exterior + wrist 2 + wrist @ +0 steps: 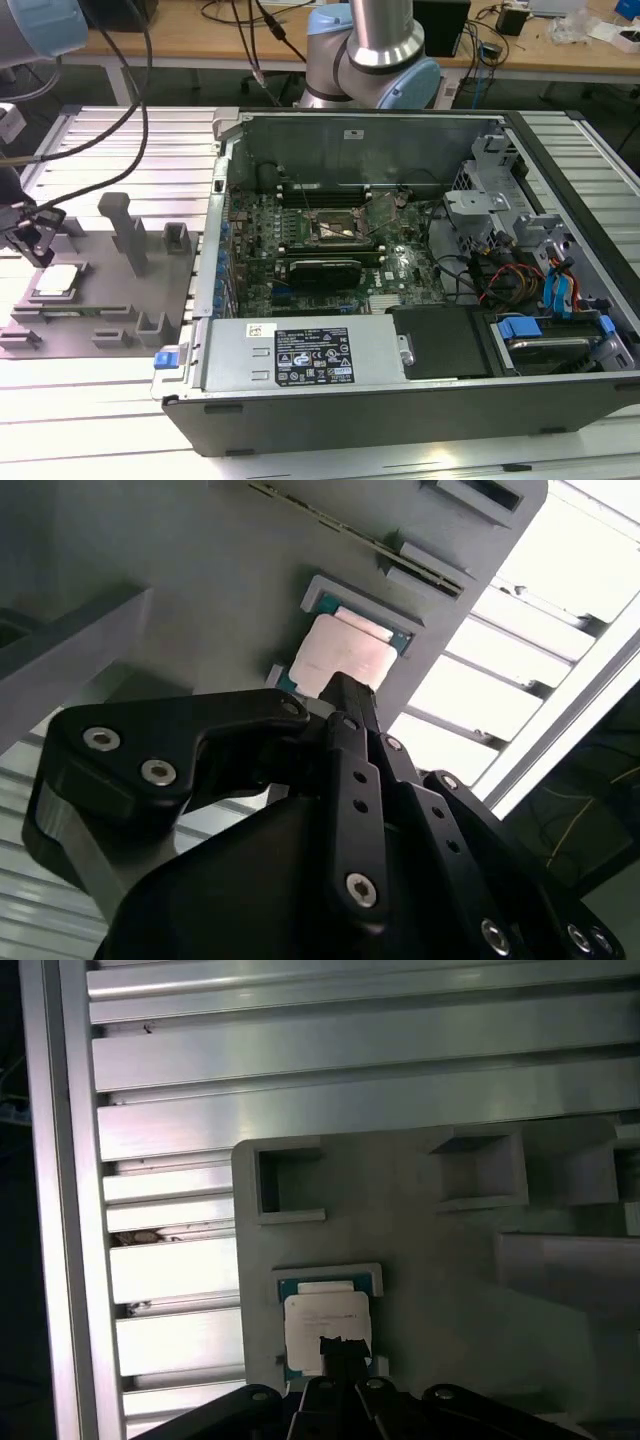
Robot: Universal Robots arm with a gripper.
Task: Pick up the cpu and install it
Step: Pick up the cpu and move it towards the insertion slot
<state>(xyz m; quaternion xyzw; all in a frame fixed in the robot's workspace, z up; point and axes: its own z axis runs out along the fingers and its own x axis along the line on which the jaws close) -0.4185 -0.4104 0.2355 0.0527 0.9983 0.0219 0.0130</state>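
Silvery and flat, the cpu (327, 1320) lies in its recess on the grey tray (105, 290), at the exterior view's left, well apart from the open case (340, 150). The end effector (345, 688) hangs close over it, tips drawn together and holding nothing. Pick-up looks to be the step in hand. A grasp would likely call for the tips to part and straddle the chip's edges. Count: one cpu, one tray, one case, one socket (335, 225).

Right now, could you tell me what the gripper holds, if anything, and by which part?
Nothing, it seems: the cpu lies in its recess on the grey tray, the gripper poised over it.
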